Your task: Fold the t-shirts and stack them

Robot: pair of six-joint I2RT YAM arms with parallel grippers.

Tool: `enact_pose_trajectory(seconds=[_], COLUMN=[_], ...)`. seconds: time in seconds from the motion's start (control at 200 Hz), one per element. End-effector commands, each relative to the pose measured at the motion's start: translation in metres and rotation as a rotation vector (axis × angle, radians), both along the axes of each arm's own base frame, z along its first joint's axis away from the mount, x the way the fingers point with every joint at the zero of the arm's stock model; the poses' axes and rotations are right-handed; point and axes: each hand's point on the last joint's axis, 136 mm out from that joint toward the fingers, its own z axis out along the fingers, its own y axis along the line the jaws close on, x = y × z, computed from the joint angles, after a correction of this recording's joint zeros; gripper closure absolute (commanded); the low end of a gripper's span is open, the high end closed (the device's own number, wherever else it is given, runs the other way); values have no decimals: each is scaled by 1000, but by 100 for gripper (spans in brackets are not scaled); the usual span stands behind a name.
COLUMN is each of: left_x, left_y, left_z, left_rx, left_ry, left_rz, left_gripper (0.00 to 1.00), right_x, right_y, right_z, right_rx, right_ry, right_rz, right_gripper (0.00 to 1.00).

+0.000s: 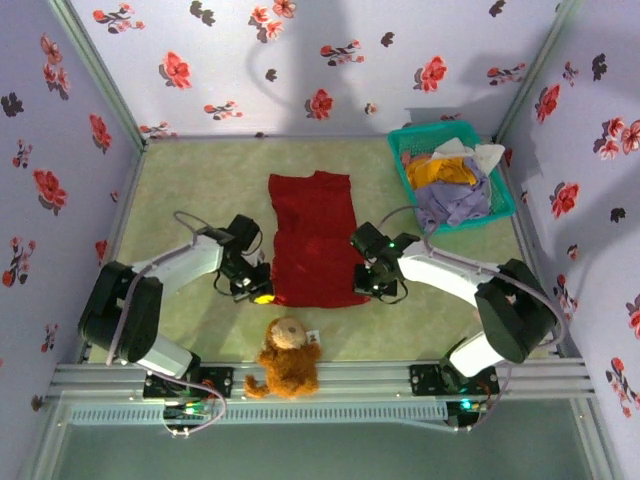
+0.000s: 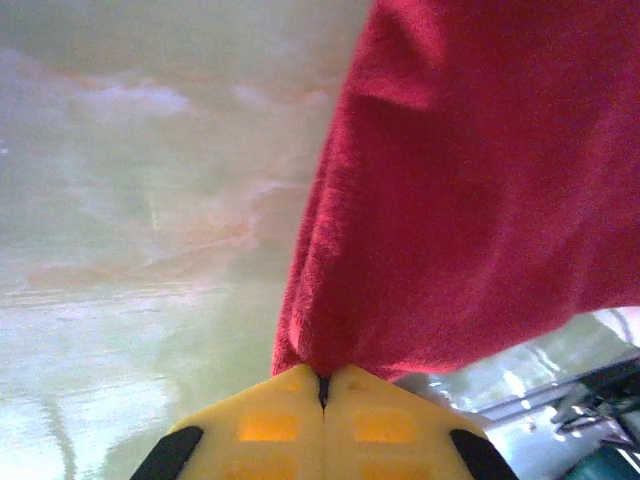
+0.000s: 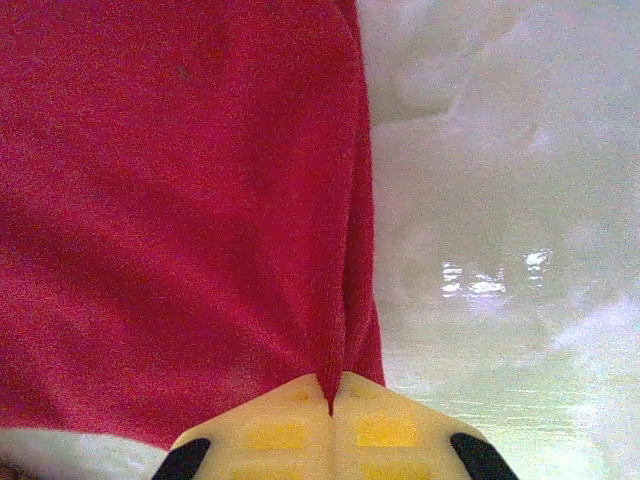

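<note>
On the green worktop [image 1: 200, 190] between flowered walls [image 1: 300, 60], left hand [image 2: 322, 380] and right hand [image 3: 332, 392] each clamp a near corner of the red t-shirt [image 1: 315, 235], probably to fold it away.

No readable text, label or number anywhere.

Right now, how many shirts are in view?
4. The red shirt lies spread in the middle; the mustard-orange shirt, lavender shirt and white shirt are heaped in the teal basket at the far right. More may be buried there.
</note>
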Motion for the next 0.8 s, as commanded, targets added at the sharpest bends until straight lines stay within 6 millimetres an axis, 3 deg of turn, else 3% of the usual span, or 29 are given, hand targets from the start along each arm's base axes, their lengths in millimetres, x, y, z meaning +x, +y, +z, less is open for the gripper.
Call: enact_pose_trajectory(seconds=[0.0,0.11,0.13,0.37,0.675,0.795], left_x=[31,63,61,120,190,220], left_y=[-15,-19,-17,-3,-4,-1], left_z=[25,50,53,96,114,108], left_rx=[-50,-67,-58,-77,-179,-221], left_ry=[-33,-74,-50,-95,-123,-119], left_rz=[-37,-56,-59,-61,-16,11], left_gripper=[100,100,100,100,100,100], right_x=[26,55,60,118,190,230], right_y=[3,4,4,8,23,28], right_z=[19,39,42,77,103,100], right_rx=[15,19,21,87,115,149], right_ry=[-41,-66,-70,-120,-172,-200], right_rz=[-5,1,0,-18,15,-9], right_gripper=[100,100,100,100,100,100])
